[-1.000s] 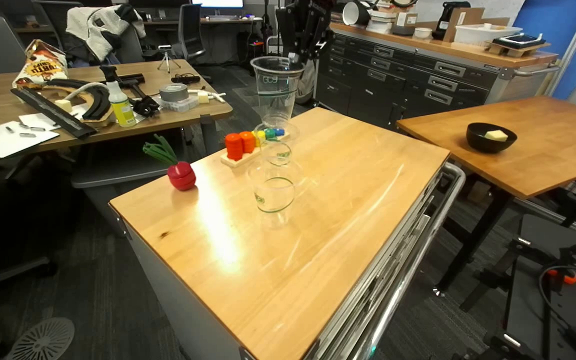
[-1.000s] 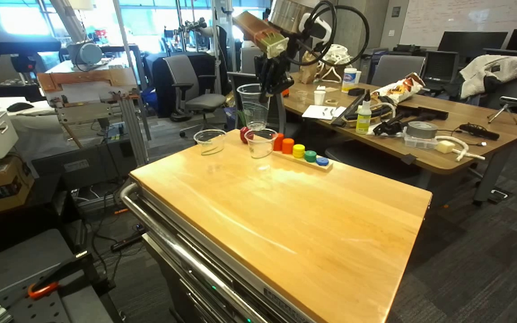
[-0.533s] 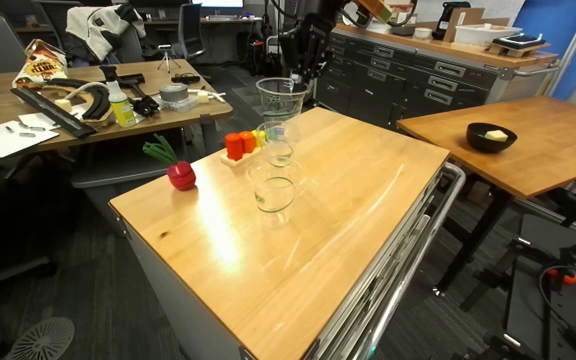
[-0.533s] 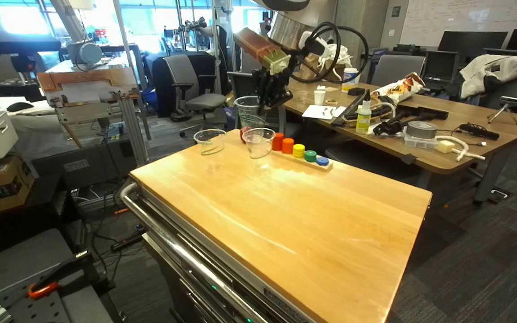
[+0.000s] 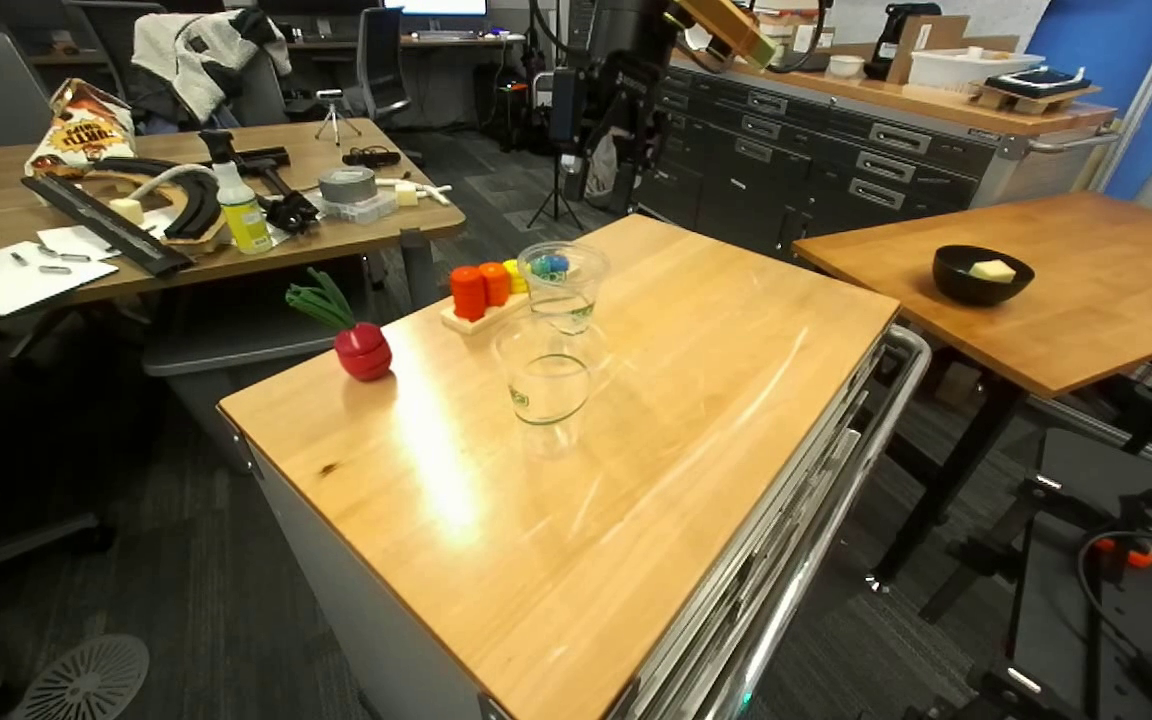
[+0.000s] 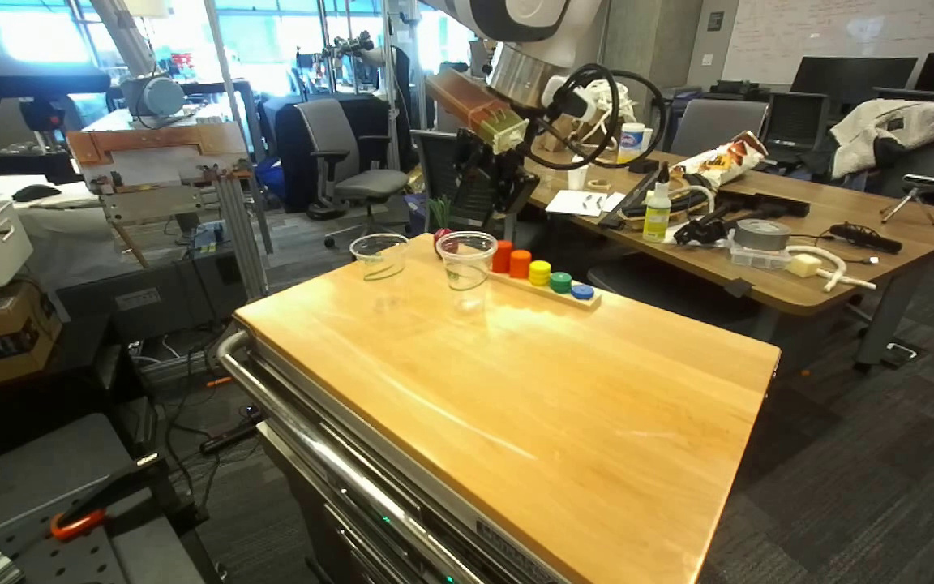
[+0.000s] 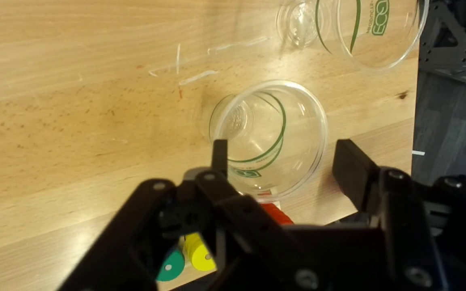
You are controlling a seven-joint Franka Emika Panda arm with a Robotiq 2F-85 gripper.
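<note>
My gripper (image 7: 281, 143) stands open, with nothing gripped between its fingers. In the wrist view, clear cups nested into a stack (image 7: 303, 133) show beyond and between the fingertips, a green band around them. The same stack (image 5: 564, 290) is upright on the wooden cart top in both exterior views, just below the gripper (image 6: 499, 215). Another clear cup (image 5: 548, 390) stands a little apart from it, seen also as a cup (image 7: 378, 48) at the upper right of the wrist view. Beside the stack lies a peg rack with red, orange, yellow, green and blue discs (image 6: 540, 273).
A red toy radish (image 5: 363, 352) with green leaves sits near the cart's edge. A metal rail (image 5: 836, 530) runs along one side of the cart top (image 6: 516, 405). Nearby are a cluttered table (image 6: 840, 211) and another table bearing a black bowl (image 5: 976, 290).
The gripper came down with a clear cup, which went into the cup standing below it. The fingers have opened and let go, and the cup stays in the stack.
</note>
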